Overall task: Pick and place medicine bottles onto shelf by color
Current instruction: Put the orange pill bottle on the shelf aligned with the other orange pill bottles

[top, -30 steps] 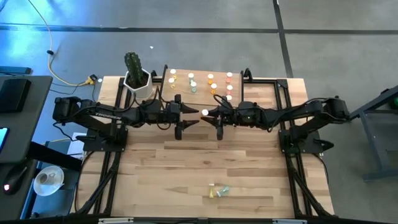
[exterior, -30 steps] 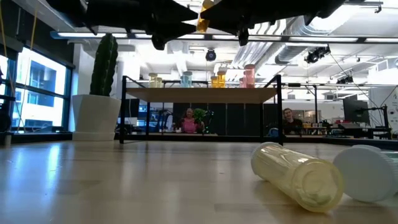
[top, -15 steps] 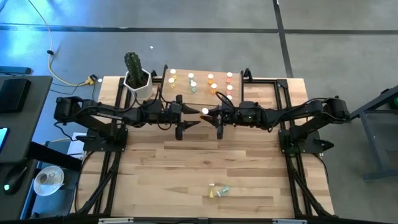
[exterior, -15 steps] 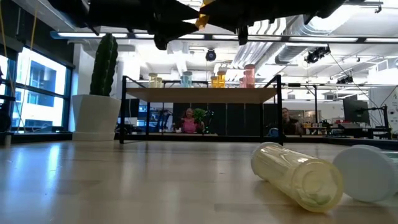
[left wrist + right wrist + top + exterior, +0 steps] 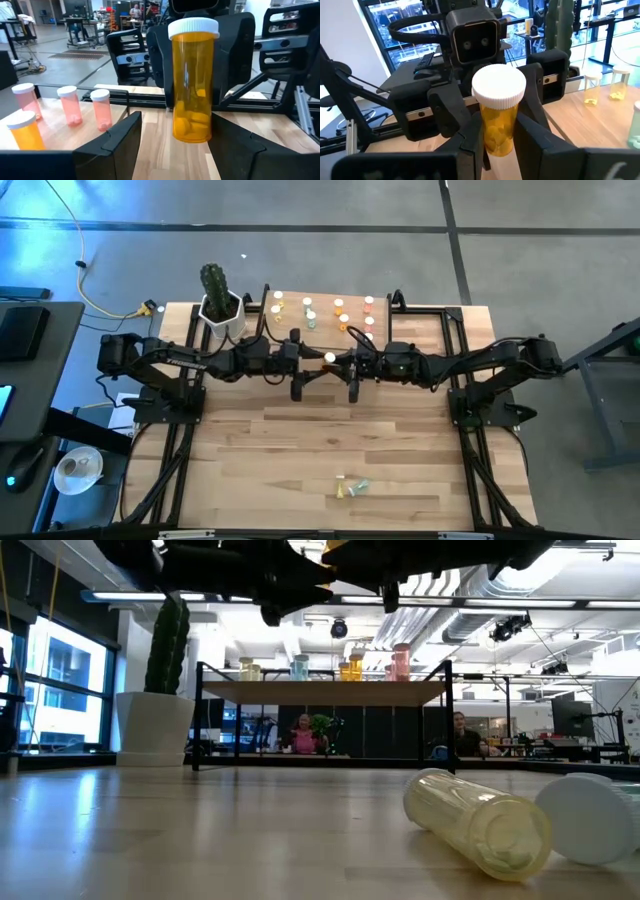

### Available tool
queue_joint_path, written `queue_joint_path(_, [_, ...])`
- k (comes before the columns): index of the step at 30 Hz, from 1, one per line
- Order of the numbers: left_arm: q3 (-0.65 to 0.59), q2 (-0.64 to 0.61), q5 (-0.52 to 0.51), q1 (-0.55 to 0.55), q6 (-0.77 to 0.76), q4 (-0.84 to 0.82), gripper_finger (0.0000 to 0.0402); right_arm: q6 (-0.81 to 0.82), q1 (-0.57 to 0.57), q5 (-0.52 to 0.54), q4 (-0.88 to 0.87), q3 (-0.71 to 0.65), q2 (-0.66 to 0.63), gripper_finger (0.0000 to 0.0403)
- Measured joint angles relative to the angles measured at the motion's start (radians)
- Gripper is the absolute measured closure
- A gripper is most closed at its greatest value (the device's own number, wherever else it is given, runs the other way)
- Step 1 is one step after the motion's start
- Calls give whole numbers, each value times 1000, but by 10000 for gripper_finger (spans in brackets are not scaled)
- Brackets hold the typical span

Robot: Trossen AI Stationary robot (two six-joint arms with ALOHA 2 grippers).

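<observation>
- Your right gripper [image 5: 352,366] pinches the orange bottle [image 5: 192,80] by its sides, upright with its white cap on top, in the air over the middle of the table [image 5: 300,450], just in front of the shelf [image 5: 322,693].
- What changed: over the last second your left gripper [image 5: 306,370] has slid in from its own side toward the right one. Its fingers, spread wide, now flank the bottle without touching it, as its own wrist view shows.
- I read this as a hand-over being set up: the bottle has not been passed, since the right fingers [image 5: 470,135] are the only ones clamped on it.
- The shelf already carries yellow bottles [image 5: 247,669] at the cactus [image 5: 214,283] end, then two pale green ones [image 5: 300,666], orange ones [image 5: 351,668], and pink ones [image 5: 400,660] at the far end.
- Two more bottles [image 5: 351,486] lie on their sides near the front edge of the table, not yet sorted.
- If you mean to transfer it, close the left fingers on the bottle body before the right ones let go; released early, it drops to the table.
</observation>
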Motion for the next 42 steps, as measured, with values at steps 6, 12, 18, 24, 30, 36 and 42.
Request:
queue_joint_path(6, [0, 0, 28, 6, 1, 1, 204, -3, 0, -1, -17, 0, 0, 334])
queue_joint_path(12, [0, 0, 28, 6, -25, 1, 238, -4, 0, 1, -29, 0, 0, 334])
queue_joint_path(18, [0, 0, 28, 6, -25, 2, 280, -30, -1, 4, -32, 0, 0, 334])
queue_joint_path(24, [-1, 0, 24, 6, -3, 1, 308, -31, -15, -3, -47, 1, 0, 334])
queue_joint_path(30, [-1, 0, 21, 6, 9, 1, 308, -34, -20, -7, -53, 2, 0, 334])
queue_joint_path(36, [-1, 0, 21, 6, 11, -1, 306, -47, -20, -7, -69, 3, -1, 326])
queue_joint_path(42, [-3, 1, 2, 7, 10, -10, 306, -28, -21, 13, -107, 3, -2, 260])
